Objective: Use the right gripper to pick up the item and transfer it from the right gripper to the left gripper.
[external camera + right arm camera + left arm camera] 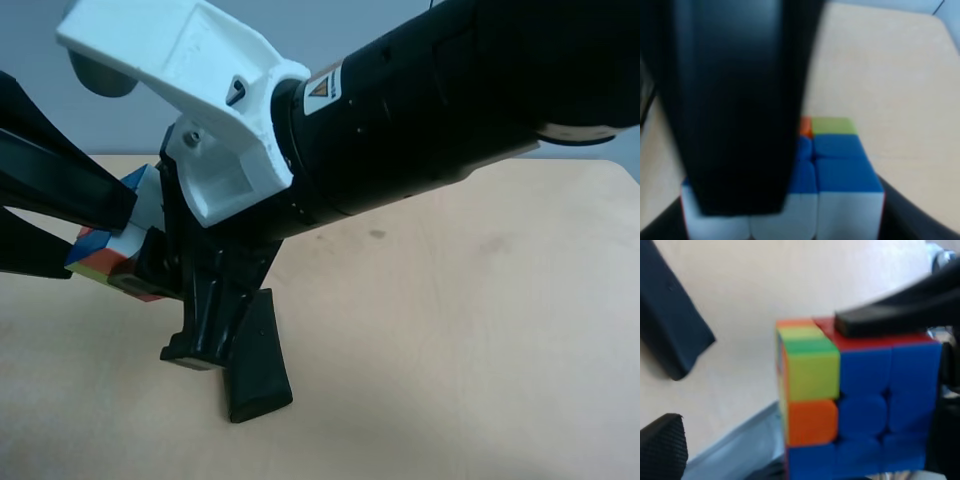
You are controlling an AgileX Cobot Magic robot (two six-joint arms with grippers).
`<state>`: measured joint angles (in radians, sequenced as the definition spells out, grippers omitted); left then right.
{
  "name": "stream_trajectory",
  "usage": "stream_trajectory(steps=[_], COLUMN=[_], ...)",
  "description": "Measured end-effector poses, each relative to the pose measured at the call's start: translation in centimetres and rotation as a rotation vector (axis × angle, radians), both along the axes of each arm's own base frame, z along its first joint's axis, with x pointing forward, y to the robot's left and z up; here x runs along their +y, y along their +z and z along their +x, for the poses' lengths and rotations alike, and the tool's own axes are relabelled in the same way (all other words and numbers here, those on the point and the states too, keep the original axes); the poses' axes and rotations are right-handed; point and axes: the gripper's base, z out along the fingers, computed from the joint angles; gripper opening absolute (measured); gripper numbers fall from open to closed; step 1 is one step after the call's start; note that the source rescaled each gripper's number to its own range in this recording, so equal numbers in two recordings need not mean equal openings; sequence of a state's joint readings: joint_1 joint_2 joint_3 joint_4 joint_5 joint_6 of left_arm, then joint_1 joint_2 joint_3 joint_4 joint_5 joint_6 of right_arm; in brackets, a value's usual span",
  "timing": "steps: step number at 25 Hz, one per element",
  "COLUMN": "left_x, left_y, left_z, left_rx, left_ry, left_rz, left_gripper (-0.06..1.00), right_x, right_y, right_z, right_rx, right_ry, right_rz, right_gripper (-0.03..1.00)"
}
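Cube is held clear of the table, pinched by the right gripper. One finger of that gripper presses on the red face, and the right wrist view shows a dark finger across the blue-and-white side. The left gripper enters from the exterior high view's left and brackets the cube with its jaws spread. Its textured pad stands apart from the orange-and-yellow side, not touching. A black pouch lies on the table under the right arm, well apart from the cube.
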<state>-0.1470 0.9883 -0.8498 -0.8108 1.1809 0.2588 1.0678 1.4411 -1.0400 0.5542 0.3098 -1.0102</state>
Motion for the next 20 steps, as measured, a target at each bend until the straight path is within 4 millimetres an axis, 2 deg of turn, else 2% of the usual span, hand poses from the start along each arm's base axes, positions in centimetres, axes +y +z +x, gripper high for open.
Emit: stream_trajectory(steps=[20], left_x=[-0.21], left_y=[0.3], left_z=[0.14], left_rx=[-0.019], left_ry=[0.004], left_rz=[-0.038], left_gripper=[1.0], right_x=[0.0], right_y=[0.01], right_z=[0.01], right_rx=[-0.001], right_ry=[-0.001], right_rz=[0.001], right_gripper=[0.0])
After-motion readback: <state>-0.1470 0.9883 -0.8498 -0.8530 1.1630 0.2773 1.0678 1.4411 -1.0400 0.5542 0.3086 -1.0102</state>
